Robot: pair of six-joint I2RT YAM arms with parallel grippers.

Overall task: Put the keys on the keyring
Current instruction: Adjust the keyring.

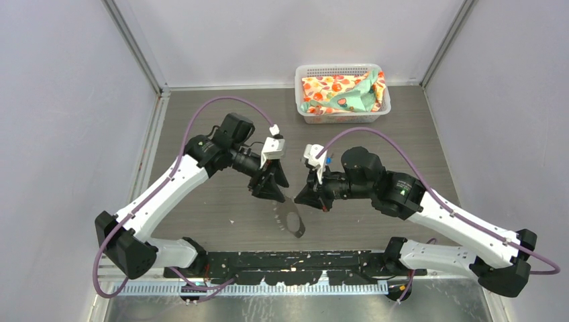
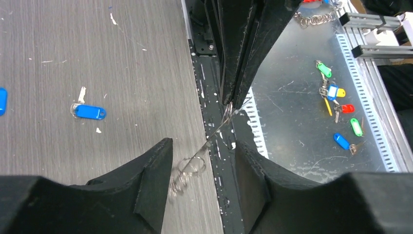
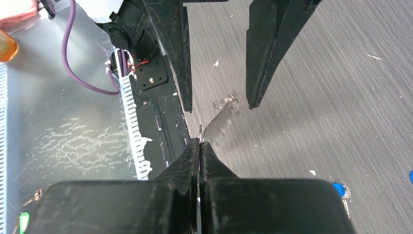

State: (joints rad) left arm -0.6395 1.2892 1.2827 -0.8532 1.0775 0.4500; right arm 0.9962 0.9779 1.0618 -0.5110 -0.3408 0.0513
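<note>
My right pincer (image 3: pixel 199 142) is clenching flat, pinching the keyring (image 3: pixel 221 117), a thin silvery-grey wire loop, right at its tips. The loop is stretching away from that pinch towards my left pincer (image 3: pixel 220 107), whose black fingers (image 3: pixel 175 58) are standing wide apart, gripping nothing. The loop's coiled end (image 2: pixel 187 168) is sitting in the gap between them, just beside one finger; I cannot tell whether it is touching.

From above, the keyring (image 1: pixel 290 218) is hanging between my two pincers, in the middle of the table towards the near side.

The two small keys with bright blue plastic heads are lying flat on the grey wood-grain table (image 2: pixel 73 44), well apart from the loop: one (image 2: pixel 90 112) is showing whole, the other (image 2: pixel 1 101) is being cut off by the picture's edge.

At the near edge, a scatter of coloured plastic key tags (image 2: pixel 336 92) is resting on a scratched metal sheet (image 2: pixel 292 58). At the far side, right of centre, a white plastic basket (image 1: pixel 342 117) is holding patterned cloth (image 1: pixel 329 90).
</note>
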